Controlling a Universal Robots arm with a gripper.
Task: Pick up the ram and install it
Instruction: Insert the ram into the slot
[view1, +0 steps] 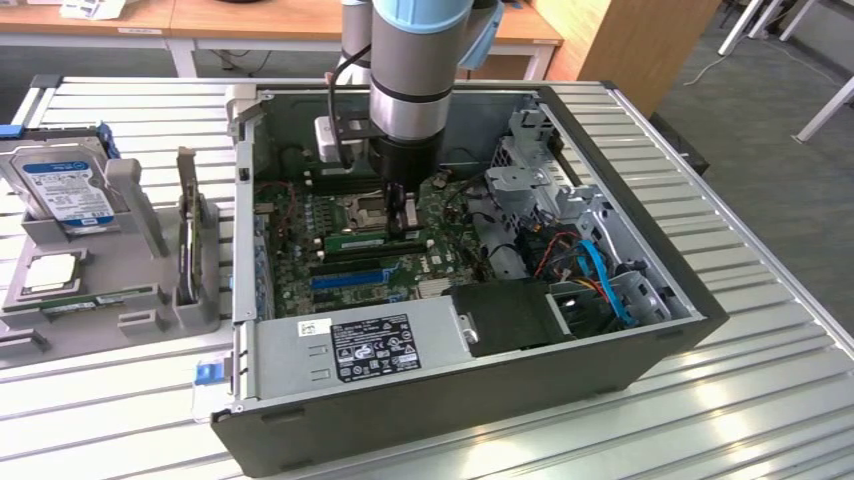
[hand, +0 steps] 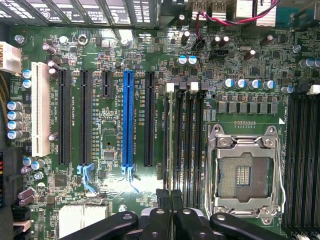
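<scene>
– Drive (view1: 60, 190) at the exterior view's left, the blue-labelled one: where does it sit?
– In a grey holder (view1: 134, 320) on the slatted table (view1: 747, 400). A square silver chip (view1: 51, 272) lies in the same holder, nearer the camera. Both are well apart from the work.
– And to the right of that?
– An open case (view1: 641, 330) lies on its side with the board facing up. The arm (view1: 414, 90) reaches straight down into it. The gripper (view1: 399, 215) is low over the board, just beside the socket (view1: 358, 210).
– Where is the ram?
– Under the gripper. The ram (view1: 367, 241) shows as a thin green stick standing on edge along a memory slot. In the wrist view the ram (hand: 170, 140) runs between the blue slot (hand: 128, 120) and the socket (hand: 243, 175).
– How do the jaws stand?
– Narrow, almost together. The fingers (hand: 164, 200) meet at one end of the stick. Its edge runs into the seam between them, so they pinch it there.
– Is it seated?
– I cannot tell whether it is pushed fully home.
– Farther right?
– Blue cables (view1: 607, 285) curl in the case's right-hand bay.
</scene>
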